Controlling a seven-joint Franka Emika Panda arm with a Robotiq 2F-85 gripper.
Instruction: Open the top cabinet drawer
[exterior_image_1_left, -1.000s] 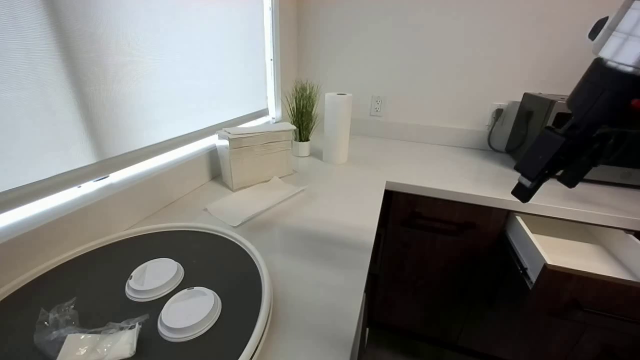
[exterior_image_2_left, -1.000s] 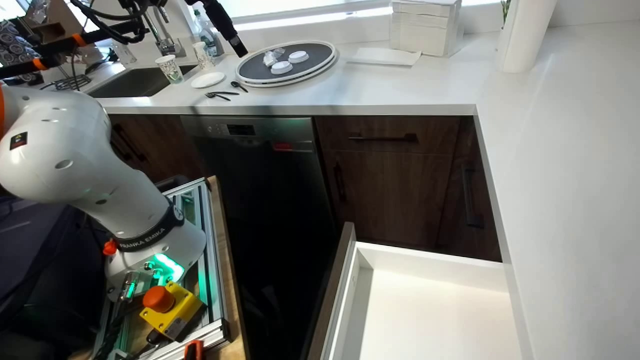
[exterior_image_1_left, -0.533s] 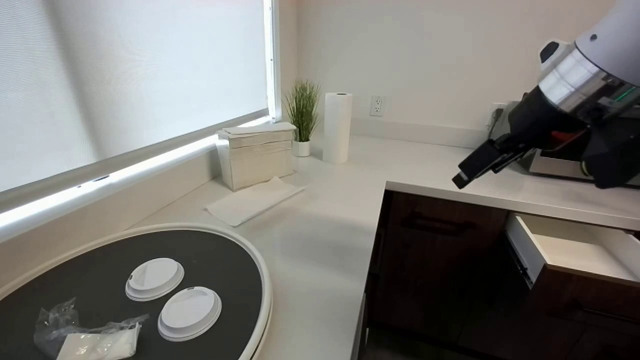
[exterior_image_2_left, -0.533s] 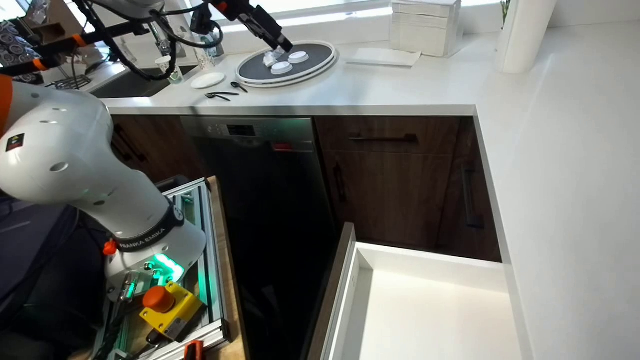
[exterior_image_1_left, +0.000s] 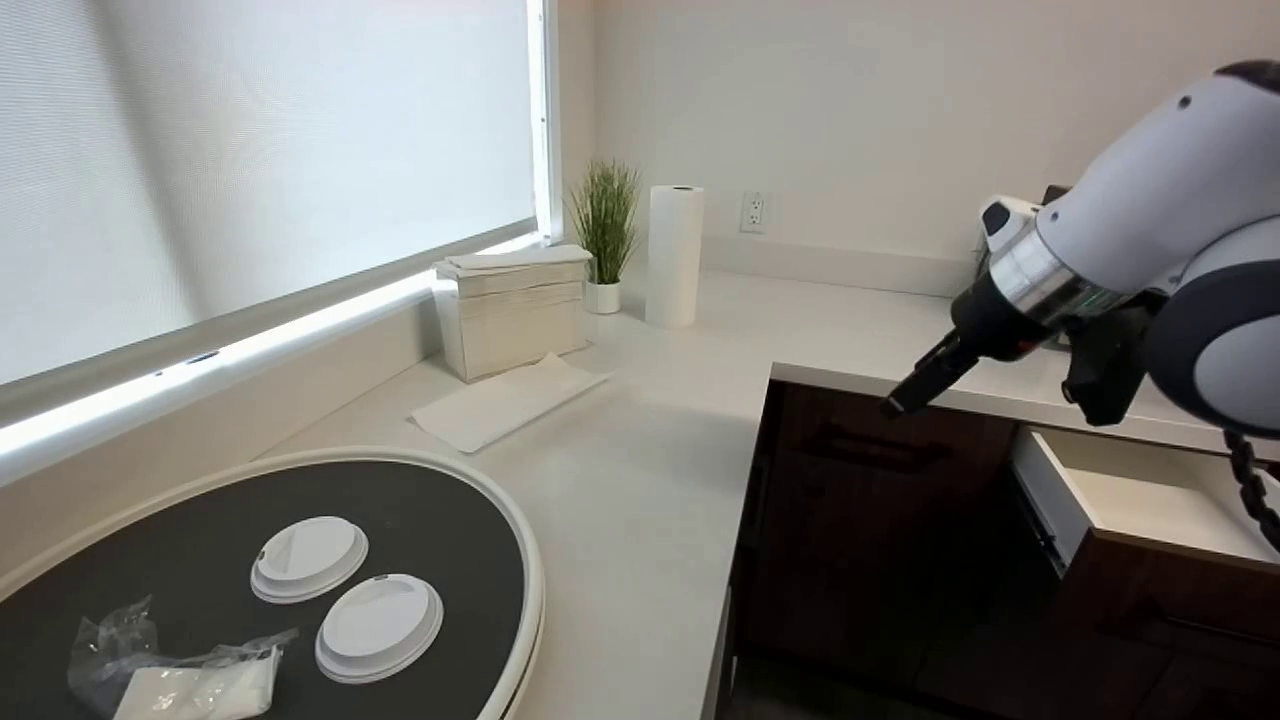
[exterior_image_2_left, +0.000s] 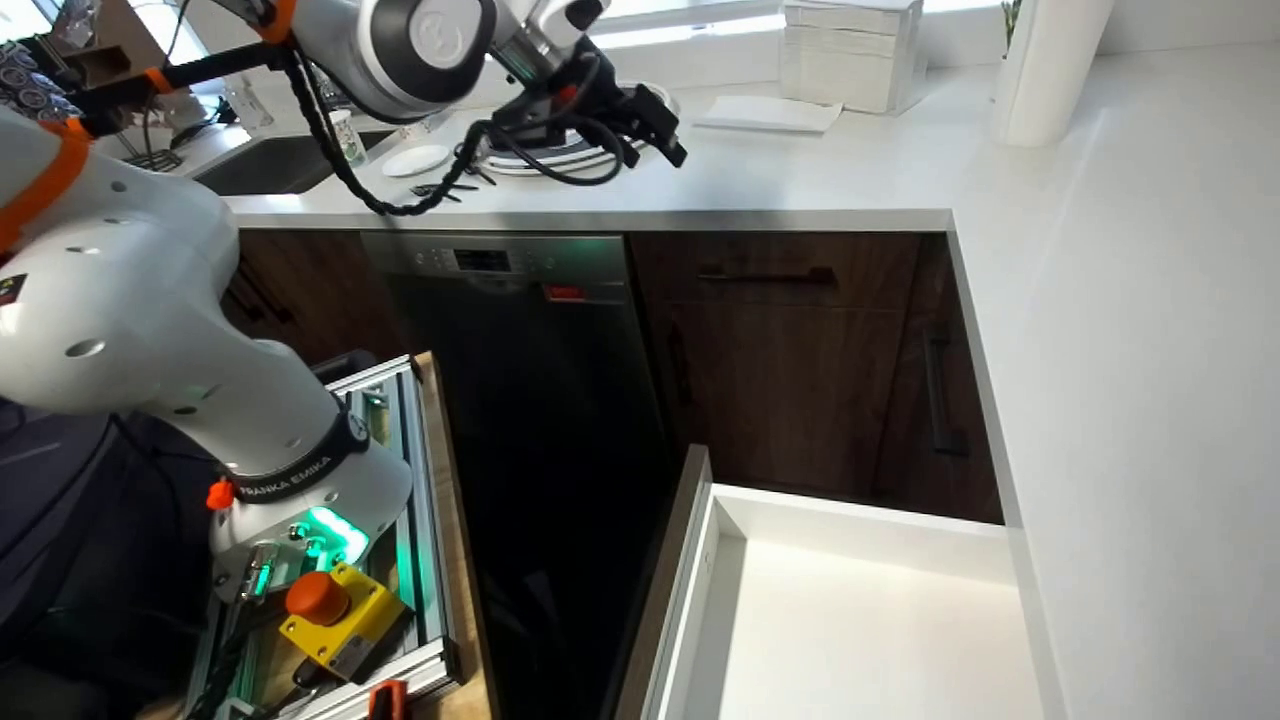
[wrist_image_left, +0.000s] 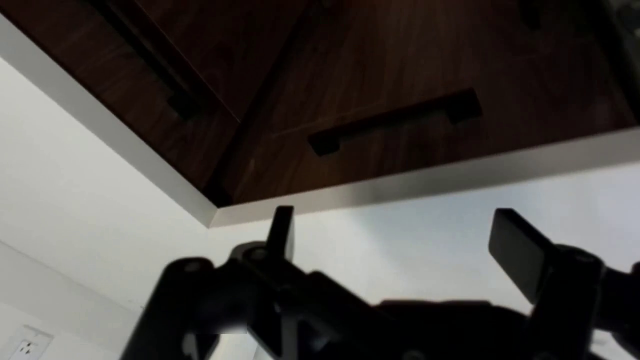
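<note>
The top cabinet drawer (exterior_image_2_left: 775, 255) is a shallow dark-brown front below the counter, near the corner. It is shut and its inside is hidden. Its black bar handle (exterior_image_2_left: 765, 276) also shows in the wrist view (wrist_image_left: 395, 120). My gripper (exterior_image_2_left: 655, 155) is above the counter and left of the handle in that exterior view, apart from the drawer. In the wrist view my gripper (wrist_image_left: 392, 210) has its fingers wide apart with nothing between them, the counter edge behind. The gripper also shows in an exterior view (exterior_image_1_left: 893, 408).
A drawer with a white inside (exterior_image_2_left: 870, 620) stands open on the adjoining cabinet; it also shows in an exterior view (exterior_image_1_left: 1165, 500). A tall front (exterior_image_2_left: 915, 400) fills the corner. A dishwasher (exterior_image_2_left: 520, 370) is beside the shut drawer. A round tray (exterior_image_1_left: 440, 465) with lids stands on the counter.
My arm has swung over the counter from the sink side toward the corner. In the exterior views the gripper has moved closer to the shut drawer and lower. The drawers have not moved.
</note>
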